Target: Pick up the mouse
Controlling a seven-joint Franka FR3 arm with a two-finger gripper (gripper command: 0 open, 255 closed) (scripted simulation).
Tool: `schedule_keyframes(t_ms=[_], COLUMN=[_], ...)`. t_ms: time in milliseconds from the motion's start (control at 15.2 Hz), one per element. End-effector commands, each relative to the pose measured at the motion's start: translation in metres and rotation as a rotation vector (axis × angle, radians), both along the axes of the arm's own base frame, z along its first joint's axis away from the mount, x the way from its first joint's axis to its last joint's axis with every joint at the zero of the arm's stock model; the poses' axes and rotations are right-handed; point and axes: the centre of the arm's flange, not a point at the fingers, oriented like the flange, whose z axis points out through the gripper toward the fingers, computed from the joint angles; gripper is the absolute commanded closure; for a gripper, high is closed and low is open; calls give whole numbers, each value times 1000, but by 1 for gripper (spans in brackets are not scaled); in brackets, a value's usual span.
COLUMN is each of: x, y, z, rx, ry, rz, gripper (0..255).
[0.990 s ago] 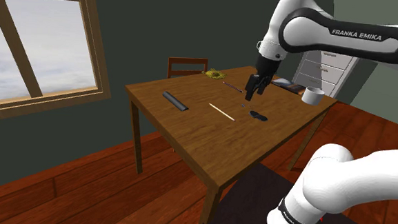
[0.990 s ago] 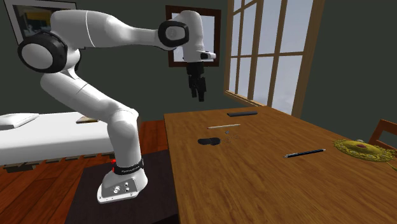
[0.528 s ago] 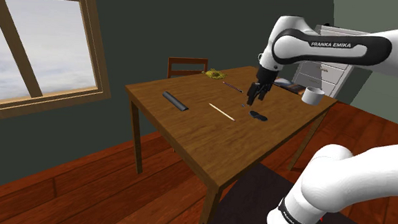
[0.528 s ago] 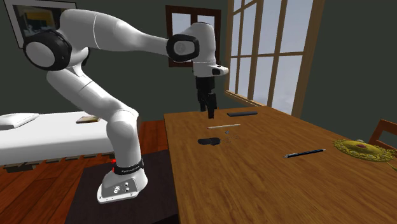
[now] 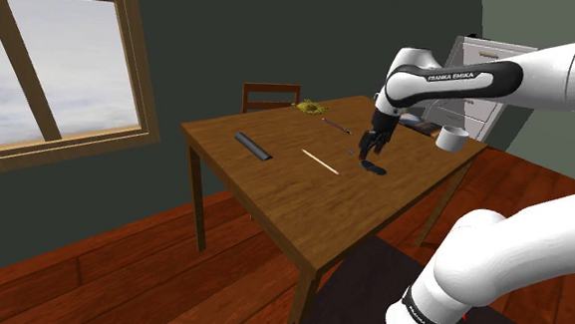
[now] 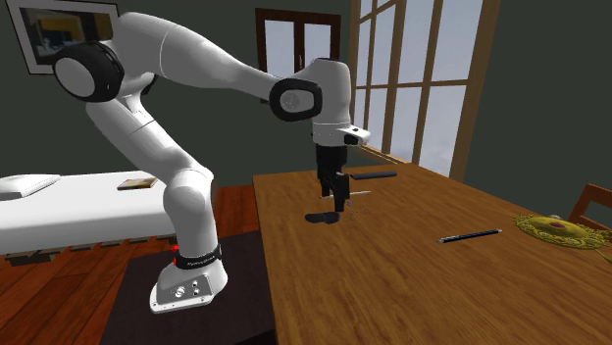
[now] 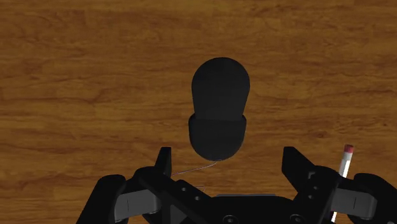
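The mouse (image 7: pixel 219 108) is a small, flat, all-black oval lying on the wooden table (image 5: pixel 274 190). It shows in the shoulder view (image 5: pixel 373 169) and, partly behind the fingers, in the second exterior view (image 6: pixel 320 217). My black gripper (image 5: pixel 367 149) (image 6: pixel 338 202) hangs just above it, pointing down. In the wrist view my gripper (image 7: pixel 229 159) is open, its fingers standing apart on either side of the mouse's near end without touching it.
On the table lie a pencil (image 5: pixel 319 160) beside the mouse, a dark flat bar (image 5: pixel 253 146), a black pen (image 6: pixel 470 235) and a gold ornate dish (image 6: pixel 558 230). A white mug (image 5: pixel 451 139) stands near the drawers. A chair (image 5: pixel 270 95) is behind the table.
The arm has come down and towards the mouse, bringing my open gripper from well above the table to just over the mouse. Nothing on the table has moved.
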Motion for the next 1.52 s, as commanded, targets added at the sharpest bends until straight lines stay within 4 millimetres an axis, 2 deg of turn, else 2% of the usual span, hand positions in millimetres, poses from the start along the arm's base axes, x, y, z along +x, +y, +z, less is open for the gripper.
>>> schedule_keyframes(t_ms=[0, 264, 396, 462, 1056, 1452], x=[0, 0, 0, -1, 0, 0], y=[-3, -3, -3, -3, -3, -3], z=[-11, -35, -35, -35, -35, -3], rx=[0, 0, 0, 0, 0, 0], ry=[0, 0, 0, 0, 0, 0], rz=[-1, -1, -1, -1, -1, -1], gripper=[0, 0, 0, 255, 255, 255])
